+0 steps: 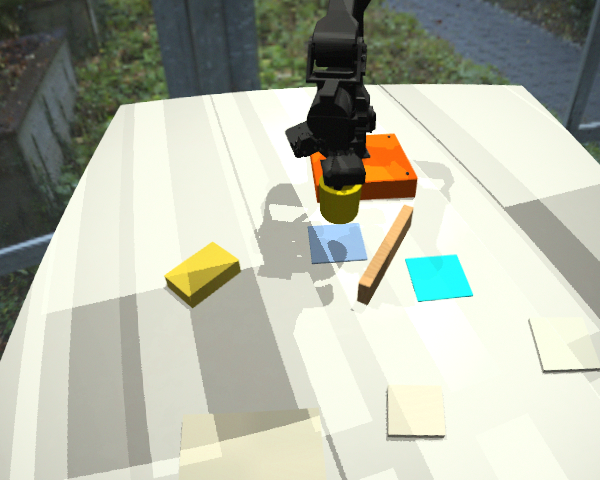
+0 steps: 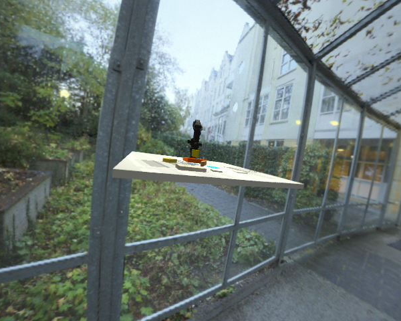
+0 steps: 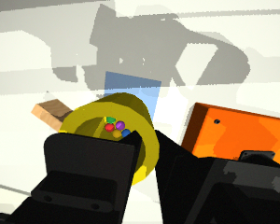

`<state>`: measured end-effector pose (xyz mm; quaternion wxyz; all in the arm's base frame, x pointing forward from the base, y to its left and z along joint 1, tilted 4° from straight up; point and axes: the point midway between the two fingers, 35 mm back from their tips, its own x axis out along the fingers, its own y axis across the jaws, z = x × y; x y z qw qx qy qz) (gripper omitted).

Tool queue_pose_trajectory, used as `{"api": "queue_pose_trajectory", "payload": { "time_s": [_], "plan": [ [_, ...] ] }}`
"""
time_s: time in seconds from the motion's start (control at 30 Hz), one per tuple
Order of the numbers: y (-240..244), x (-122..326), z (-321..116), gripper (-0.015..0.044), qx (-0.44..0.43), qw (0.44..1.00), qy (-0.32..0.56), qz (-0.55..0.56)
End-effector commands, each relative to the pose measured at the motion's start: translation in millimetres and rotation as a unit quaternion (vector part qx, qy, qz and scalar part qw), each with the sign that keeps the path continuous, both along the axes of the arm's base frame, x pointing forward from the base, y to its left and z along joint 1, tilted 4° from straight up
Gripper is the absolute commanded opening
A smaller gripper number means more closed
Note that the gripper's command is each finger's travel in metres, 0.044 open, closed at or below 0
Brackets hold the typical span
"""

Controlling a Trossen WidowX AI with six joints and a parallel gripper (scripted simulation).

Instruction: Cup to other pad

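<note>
Black fingers of your parallel-jaw gripper (image 1: 341, 181) are pinched on the rim wall of the yellow cylindrical cup (image 1: 339, 203), one finger (image 3: 95, 159) inside the mouth and the other outside it, as the wrist view shows. That grip takes the cup by its top edge and leaves the body hanging straight down, which I judge is what keeps it upright and level while carried. You can see the small coloured marbles (image 3: 116, 129) clustered at the bottom of the cup, none on the table, so nothing has spilled.

Relative to the gripper, the cup sits directly beneath it, with the grasp at the part of the rim nearest the arm and the rest of the mouth open toward the front edge of the table. The cup is off the table: in the top view its base appears above and just behind the pale blue square pad (image 1: 337, 242), and the shadow of the arm and cup falls on the table to the left of that pad.

Moving outward, the long light wooden bar (image 1: 385, 253) lies slanted between the blue pad and the bright cyan square pad (image 1: 438, 276), which I take to be the destination. You would have to carry the cup over or around that bar, so keep the height and keep the wrist level. Behind the gripper lies the flat orange block (image 1: 388, 166), near the cup but apart from it. Well off to the other side rests the yellow rectangular block (image 1: 203, 272), out of the way.
</note>
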<state>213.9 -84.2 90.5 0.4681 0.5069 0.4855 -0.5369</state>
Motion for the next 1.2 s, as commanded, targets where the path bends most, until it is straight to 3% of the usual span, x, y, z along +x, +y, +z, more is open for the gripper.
{"api": "queue_pose_trajectory", "payload": {
  "time_s": [0.0,1.17],
  "plan": [
    [0.3,-0.1,5.5,0.0,-0.003,1.0,-0.004,-0.002],
    [24.2,18.0,1.2,0.0,-0.001,1.0,-0.004,-0.001]
  ]
}}
